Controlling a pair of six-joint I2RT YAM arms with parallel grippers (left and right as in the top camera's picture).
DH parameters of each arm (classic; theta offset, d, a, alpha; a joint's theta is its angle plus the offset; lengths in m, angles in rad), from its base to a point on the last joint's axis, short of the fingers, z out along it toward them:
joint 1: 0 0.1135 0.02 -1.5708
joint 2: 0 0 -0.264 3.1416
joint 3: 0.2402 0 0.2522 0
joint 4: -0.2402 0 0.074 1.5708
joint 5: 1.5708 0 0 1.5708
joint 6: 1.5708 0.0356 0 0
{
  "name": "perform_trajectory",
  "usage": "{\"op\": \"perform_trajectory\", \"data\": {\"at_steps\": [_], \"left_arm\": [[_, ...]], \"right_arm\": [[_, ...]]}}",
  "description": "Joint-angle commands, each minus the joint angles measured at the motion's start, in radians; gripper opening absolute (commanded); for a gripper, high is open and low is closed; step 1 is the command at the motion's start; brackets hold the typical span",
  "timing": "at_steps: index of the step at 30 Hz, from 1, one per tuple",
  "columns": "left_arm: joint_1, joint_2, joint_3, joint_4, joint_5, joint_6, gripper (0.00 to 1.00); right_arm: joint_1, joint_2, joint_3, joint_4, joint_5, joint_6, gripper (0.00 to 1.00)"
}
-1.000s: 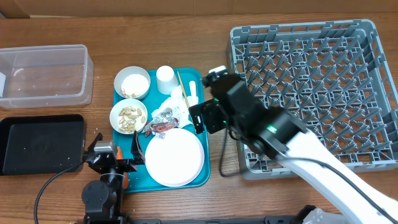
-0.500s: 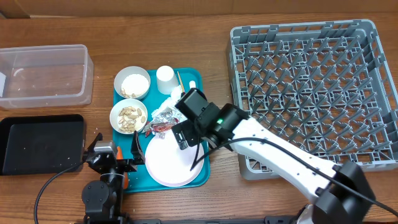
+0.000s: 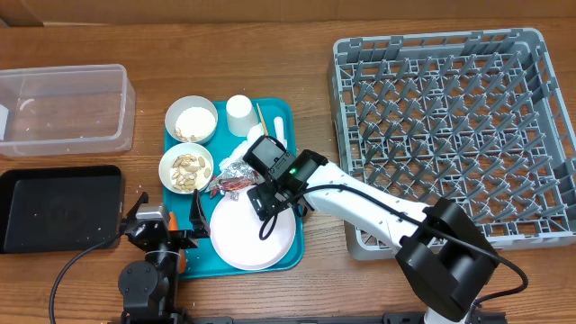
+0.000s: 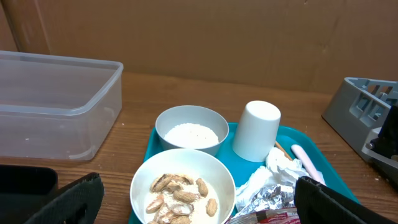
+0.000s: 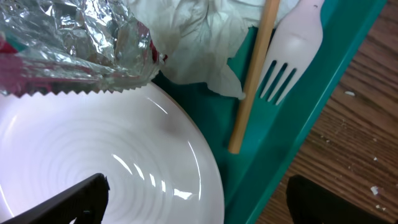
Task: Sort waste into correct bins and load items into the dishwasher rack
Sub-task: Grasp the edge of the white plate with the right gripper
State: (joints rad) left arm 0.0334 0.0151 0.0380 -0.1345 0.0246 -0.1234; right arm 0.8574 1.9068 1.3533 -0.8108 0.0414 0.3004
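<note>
On the teal tray [image 3: 200, 261] lie a large pale plate [image 3: 247, 238], a bowl of nuts [image 3: 186, 169], a bowl of white crumbs [image 3: 191, 120], a white cup [image 3: 238, 112], a crumpled napkin [image 3: 245, 147] and a foil wrapper [image 3: 232, 171]. My right gripper [image 3: 273, 196] hangs open low over the plate's upper right rim. In the right wrist view its jaws [image 5: 205, 202] straddle the plate [image 5: 112, 168] and the tray's edge [image 5: 298, 143], below the foil wrapper [image 5: 74, 50], napkin [image 5: 193, 43], wooden stick [image 5: 252, 81] and fork [image 5: 292, 50]. My left gripper [image 3: 166, 225] rests open left of the tray, facing the nut bowl [image 4: 182, 190].
The grey dishwasher rack [image 3: 450, 135] fills the right side. A clear plastic tub [image 3: 63, 108] stands at the far left, with a black tray [image 3: 58, 207] in front of it. The right arm stretches from the table's front edge across the tray's right side.
The right arm came down from above the tray's right edge, ending over the plate's rim. The left arm stayed put.
</note>
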Motion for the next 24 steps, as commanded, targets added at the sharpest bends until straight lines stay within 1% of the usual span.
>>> {"op": "perform_trajectory", "data": {"at_steps": [1, 7, 10, 12, 18, 20, 24], "left_arm": [[-0.001, -0.009, -0.005, 0.001, -0.006, 0.015, 1.00], [-0.001, -0.009, -0.005, 0.001, -0.006, 0.015, 1.00], [-0.001, -0.009, -0.005, 0.001, -0.006, 0.015, 1.00], [-0.001, -0.009, -0.005, 0.001, -0.006, 0.015, 1.00], [-0.001, -0.009, -0.005, 0.001, -0.006, 0.015, 1.00], [-0.001, -0.009, -0.006, 0.001, -0.006, 0.015, 1.00], [-0.001, -0.009, -0.006, 0.001, -0.006, 0.015, 1.00]], "right_arm": [[0.002, 0.031, 0.006, 0.015, 0.001, -0.016, 0.90], [0.002, 0.068, 0.006, 0.034, 0.000, -0.016, 0.88], [0.002, 0.071, 0.006, 0.039, -0.008, -0.016, 0.78], [0.002, 0.073, 0.006, 0.041, -0.014, -0.016, 0.73], [0.002, 0.111, 0.006, 0.046, -0.018, -0.017, 0.70], [0.002, 0.116, 0.006, 0.046, -0.018, -0.016, 0.67], [0.002, 0.116, 0.006, 0.043, -0.018, -0.016, 0.56]]}}
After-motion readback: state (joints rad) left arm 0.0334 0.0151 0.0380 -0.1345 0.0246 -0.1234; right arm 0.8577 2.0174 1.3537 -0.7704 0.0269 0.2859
